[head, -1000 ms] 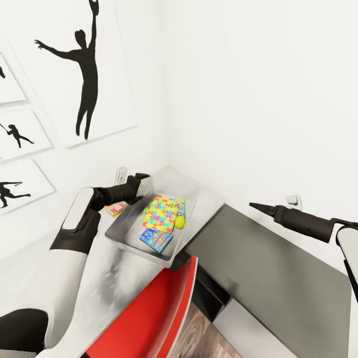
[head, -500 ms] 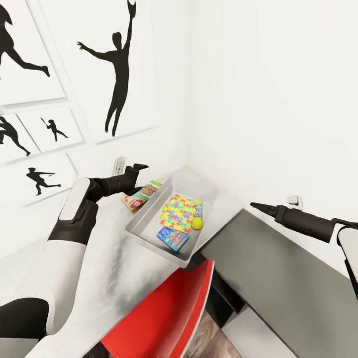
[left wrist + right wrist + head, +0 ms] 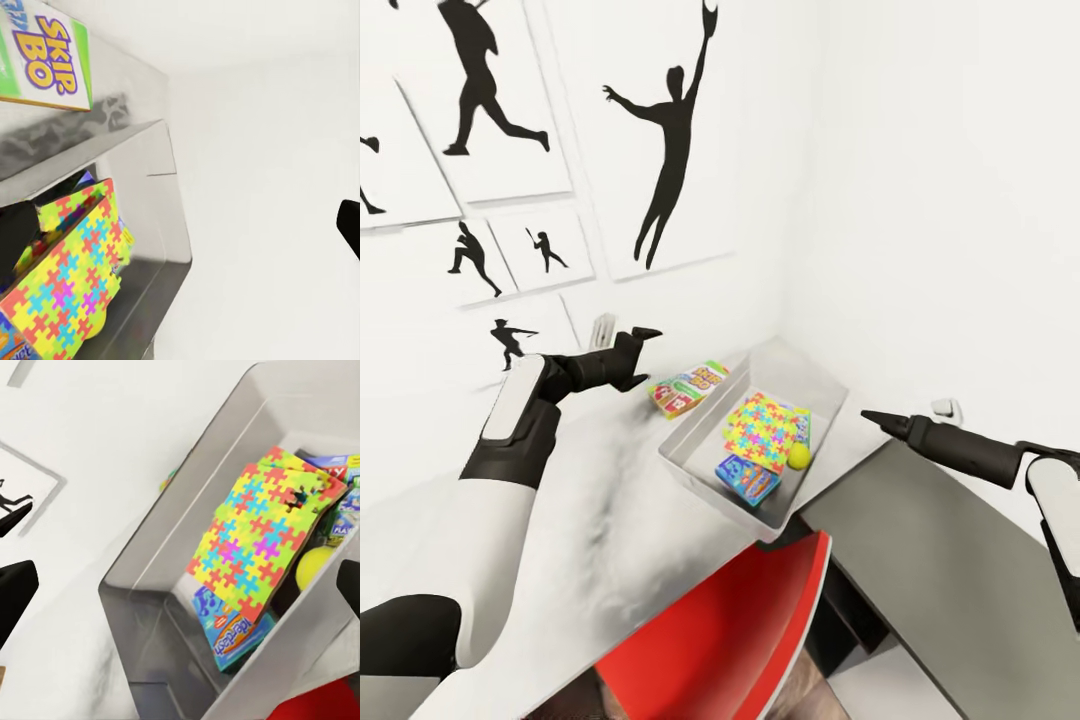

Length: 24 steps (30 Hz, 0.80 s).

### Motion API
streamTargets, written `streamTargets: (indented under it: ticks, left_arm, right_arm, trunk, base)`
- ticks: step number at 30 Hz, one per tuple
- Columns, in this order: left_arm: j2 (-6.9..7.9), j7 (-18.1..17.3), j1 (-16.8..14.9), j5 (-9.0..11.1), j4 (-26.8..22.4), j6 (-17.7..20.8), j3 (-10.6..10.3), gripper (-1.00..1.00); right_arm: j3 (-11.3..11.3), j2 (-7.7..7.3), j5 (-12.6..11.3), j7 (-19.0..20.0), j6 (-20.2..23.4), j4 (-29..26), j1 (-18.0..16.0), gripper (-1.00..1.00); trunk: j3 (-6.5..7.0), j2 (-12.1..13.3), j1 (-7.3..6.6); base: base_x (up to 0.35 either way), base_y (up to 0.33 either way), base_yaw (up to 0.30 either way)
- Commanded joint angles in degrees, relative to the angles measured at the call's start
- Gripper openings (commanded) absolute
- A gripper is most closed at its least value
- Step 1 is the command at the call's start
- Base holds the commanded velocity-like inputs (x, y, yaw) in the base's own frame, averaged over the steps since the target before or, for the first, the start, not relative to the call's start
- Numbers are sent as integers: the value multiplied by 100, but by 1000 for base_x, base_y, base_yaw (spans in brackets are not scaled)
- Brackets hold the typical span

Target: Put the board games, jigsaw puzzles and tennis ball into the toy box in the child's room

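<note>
Skip-Bo green-and-white card-game box (image 3: 688,386) lies outside light grey toy box (image 3: 690,470); I next grasp it; left end effector (image 3: 643,338) state indiscernible.

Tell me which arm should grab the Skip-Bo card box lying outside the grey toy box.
Left. Its pincer hovers right by the green-and-white Skip-Bo box on the table; the right pincer sits beyond the light grey toy box.

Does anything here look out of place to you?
Yes: one game box, the Skip-Bo, lies on the table outside the toy box, while the puzzle, ball and another game are inside.
</note>
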Motion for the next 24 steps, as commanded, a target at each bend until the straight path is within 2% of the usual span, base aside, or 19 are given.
streamTargets:
  ticks: [1, 6, 9, 10, 11, 12, 14, 19, 22, 24]
  left_arm:
    - [3, 55, -7, 56, -4, -11, -9, 100]
    - [-8, 61, -65, 41, 62, 0, -83, 100]
    - [-13, 62, -120, 27, 154, 4, -296, 100]
    - [-13, 62, -120, 27, 154, 4, -296, 100]
    - [-15, 61, -138, 23, 188, 2, -392, 100]
    - [-15, 61, -138, 23, 188, 2, -392, 100]
    - [-16, 60, -170, 17, 252, -4, -575, 100]
    - [-18, 59, -209, 3, 347, -17, -764, 100]
    - [-20, 59, -228, -16, 379, -20, -807, 100]
    - [-28, 59, -286, -115, 457, -22, -880, 100]
  right_arm:
    - [-8, 0, 49, 58, 23, 1, -6, 100]
    - [-7, 50, 54, -201, 23, 189, -105, 100]
    - [-6, 141, 50, -649, 23, 318, -189, 100]
    - [-6, 141, 50, -649, 23, 318, -189, 100]
    - [-6, 176, 48, -815, 23, 345, -208, 100]
    - [-6, 176, 48, -815, 23, 345, -208, 100]
    - [-5, 249, 46, -1127, 23, 384, -239, 100]
    - [-5, 327, 43, -1470, 23, 422, -268, 100]
    - [-4, 347, 43, -1548, 23, 430, -275, 100]
    - [-1, 379, 44, -1661, 23, 442, -291, 100]
  trunk:
    - [-11, -12, 3]
    - [-11, -12, 3]
    - [-11, -12, 3]
    - [-11, -12, 3]
    - [-11, -12, 3]
    - [-11, -12, 3]
    - [-11, -12, 3]
    - [-11, -12, 3]
    - [-11, -12, 3]
    - [-11, -12, 3]
  base:
    - [0, 0, 288]
    - [0, 0, 282]
    - [0, 0, 192]
    - [0, 0, 151]
    - [0, 0, 121]
    - [0, 0, 121]
    - [0, 0, 87]
    - [0, 0, 58]
    - [0, 0, 34]
    - [0, 0, 23]
